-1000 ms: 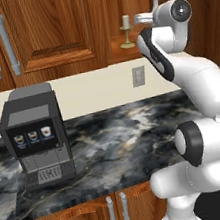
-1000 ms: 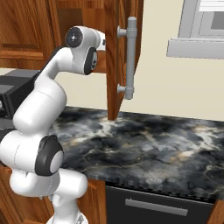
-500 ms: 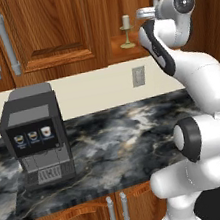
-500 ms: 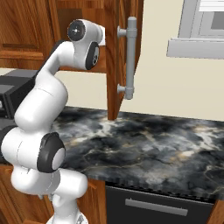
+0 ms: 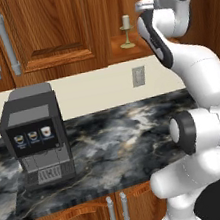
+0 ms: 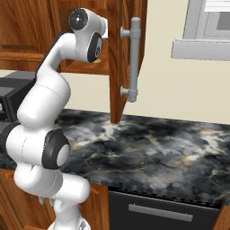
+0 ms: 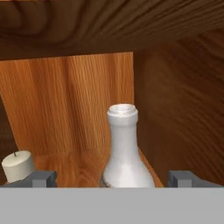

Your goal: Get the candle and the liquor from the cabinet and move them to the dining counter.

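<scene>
Liquor (image 7: 123, 151) between open claw (image 7: 112, 178) tips

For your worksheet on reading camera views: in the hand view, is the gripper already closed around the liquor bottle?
No. The liquor stands free on the cabinet shelf between the two spread fingertips, which sit far apart from it.

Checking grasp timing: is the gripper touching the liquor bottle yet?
Apart. In the hand view the liquor stands centred between the gripper fingertips, with bare shelf wood showing on both sides of the glass.
</scene>
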Controlling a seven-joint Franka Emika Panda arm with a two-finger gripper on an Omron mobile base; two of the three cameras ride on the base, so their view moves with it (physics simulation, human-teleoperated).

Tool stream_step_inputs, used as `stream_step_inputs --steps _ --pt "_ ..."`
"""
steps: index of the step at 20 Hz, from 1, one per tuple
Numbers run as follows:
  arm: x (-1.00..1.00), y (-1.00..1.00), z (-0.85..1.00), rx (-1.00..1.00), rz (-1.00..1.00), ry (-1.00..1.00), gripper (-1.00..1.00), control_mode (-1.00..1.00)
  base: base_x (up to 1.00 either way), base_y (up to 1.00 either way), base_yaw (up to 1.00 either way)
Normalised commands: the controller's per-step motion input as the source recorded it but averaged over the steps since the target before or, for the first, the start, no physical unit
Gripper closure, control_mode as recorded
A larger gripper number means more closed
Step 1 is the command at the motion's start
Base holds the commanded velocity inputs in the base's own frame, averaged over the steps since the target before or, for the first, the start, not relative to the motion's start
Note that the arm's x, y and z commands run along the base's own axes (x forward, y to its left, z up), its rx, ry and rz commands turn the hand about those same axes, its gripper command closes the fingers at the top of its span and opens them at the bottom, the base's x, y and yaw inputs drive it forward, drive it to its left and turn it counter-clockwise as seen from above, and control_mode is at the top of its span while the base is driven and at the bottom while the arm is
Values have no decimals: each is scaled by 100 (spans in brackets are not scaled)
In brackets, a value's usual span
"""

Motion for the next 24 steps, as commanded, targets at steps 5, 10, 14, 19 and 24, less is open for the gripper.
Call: stream_step_inputs --steps 5,10,14,19,24 --pt "6 0 13 0 0 5 -100 -100 0 0 0" --pt "2 0 2 0 0 2 -100 -100 0 0 0" --pt "1 0 0 0 0 0 -100 -100 0 0 0" --pt "0 0 0 0 0 0 -100 -100 0 0 0" --pt "0 0 0 0 0 0 -100 -100 0 0 0"
